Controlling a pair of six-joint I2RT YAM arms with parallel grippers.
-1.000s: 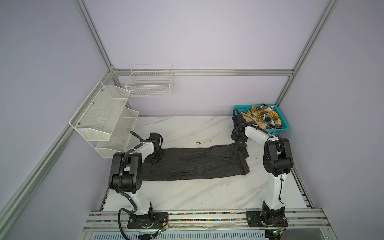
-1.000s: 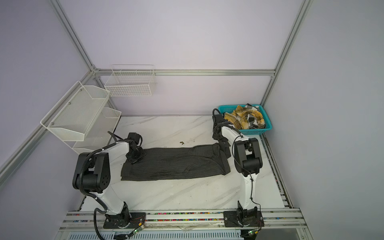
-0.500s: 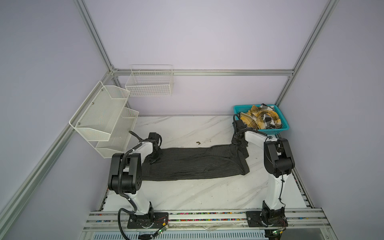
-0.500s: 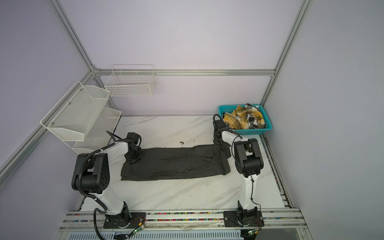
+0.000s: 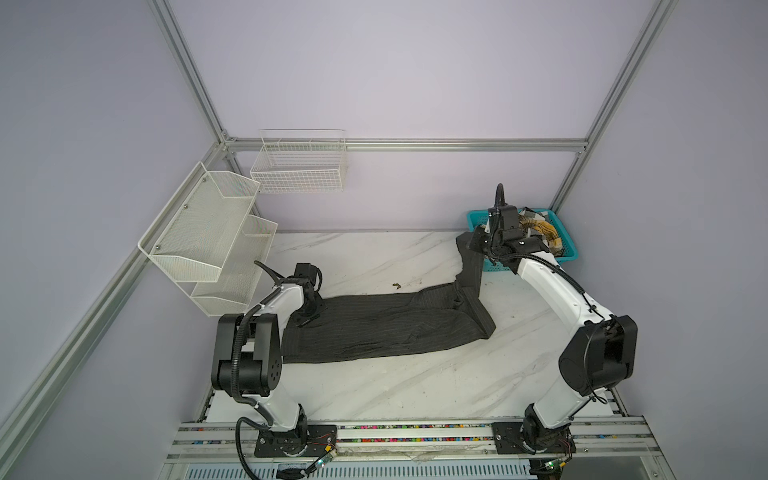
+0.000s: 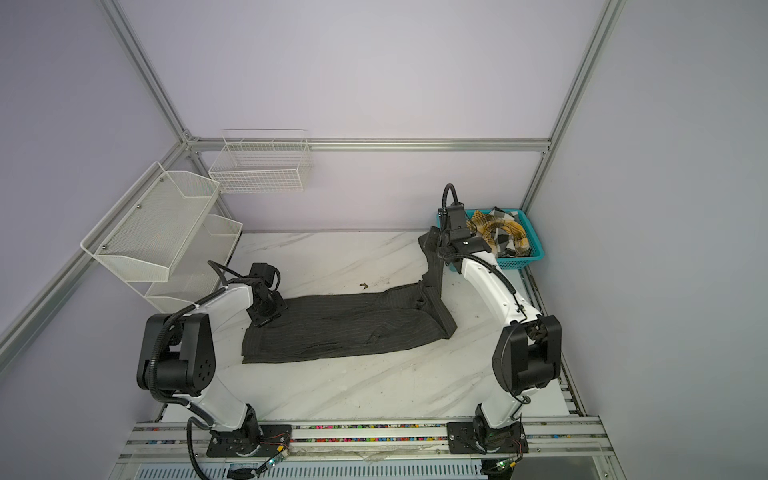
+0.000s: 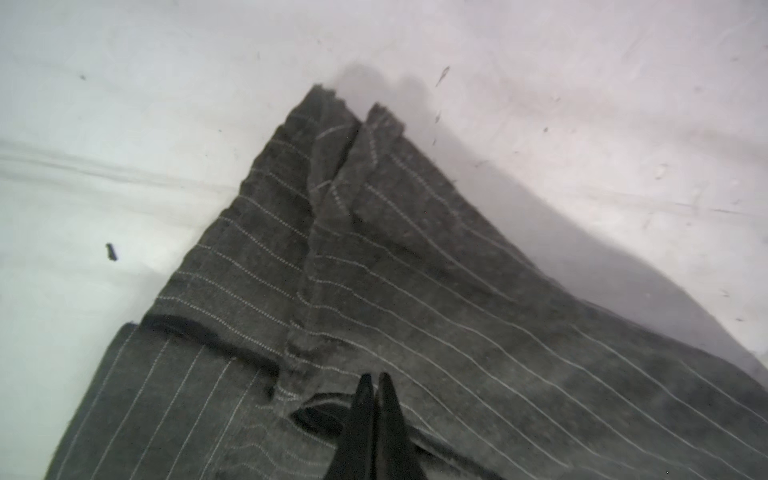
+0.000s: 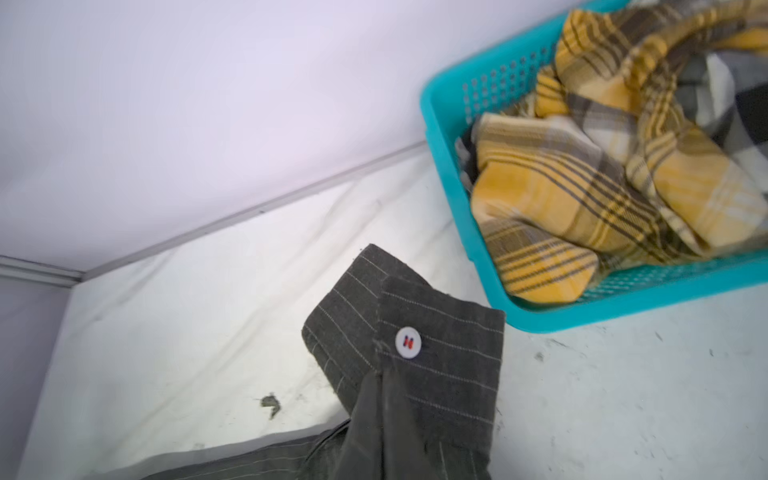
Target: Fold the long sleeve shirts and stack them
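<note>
Plaid shirt (image 6: 498,232) crumpled in teal basket (image 6: 517,262). Pinstripe shirt (image 5: 386,324) spread away from basket; right gripper (image 5: 478,245) clamped on cuff (image 8: 453,361), raised just beside basket. Left gripper (image 7: 375,379) jaws together, on shirt's farthest end

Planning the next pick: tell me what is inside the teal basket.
A crumpled yellow, black and white plaid shirt fills the teal basket. The cloth covers the basket's floor, so whether anything lies underneath cannot be seen.
</note>
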